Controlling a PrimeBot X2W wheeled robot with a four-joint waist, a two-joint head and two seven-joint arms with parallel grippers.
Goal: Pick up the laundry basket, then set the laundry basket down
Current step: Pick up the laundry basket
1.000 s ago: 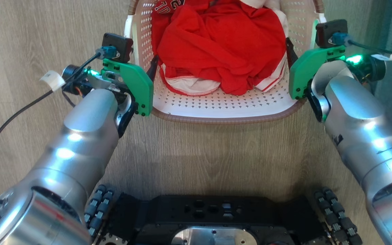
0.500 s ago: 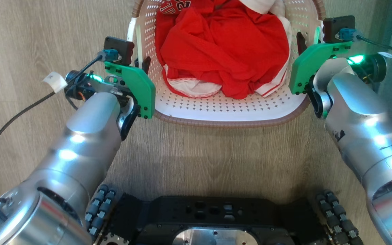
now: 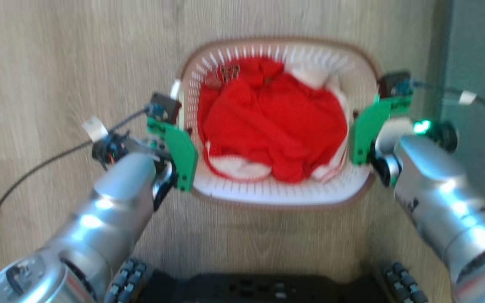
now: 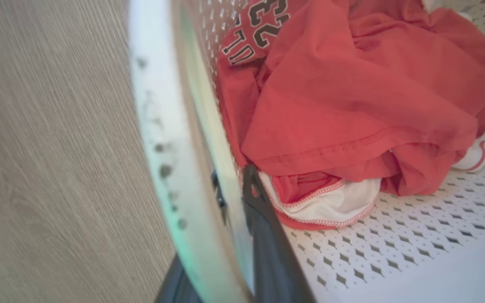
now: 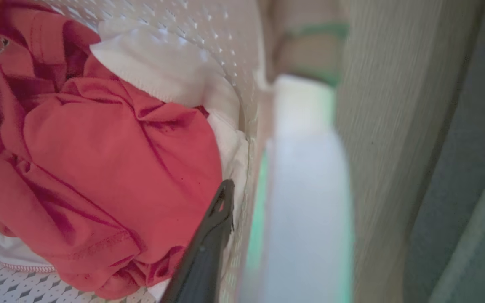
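The cream-white laundry basket [image 3: 280, 192] with its brown rim sits between my two arms over the wooden floor, blurred in the head view. Red and white clothes [image 3: 272, 126] are heaped inside it. My left gripper [image 3: 185, 131] is shut on the basket's left side. In the left wrist view the white handle [image 4: 162, 126] runs between the fingers, with one dark finger [image 4: 263, 229] inside the perforated wall. My right gripper [image 3: 354, 115] grips the right side in the same way. Its inner finger [image 5: 209, 244] lies against the clothes, beside the white handle [image 5: 305, 189].
A grey-blue panel [image 3: 478, 84] stands close along the right of the basket and my right arm. My black wheeled base [image 3: 259, 290] lies just below the basket. A black cable [image 3: 36, 168] trails from the left wrist across the wood floor [image 3: 78, 63].
The whole head view has shifted and blurred. The basket and both grippers now look smaller and sit lower in the picture, with the full rim in view. Both grippers stay on the basket's sides.
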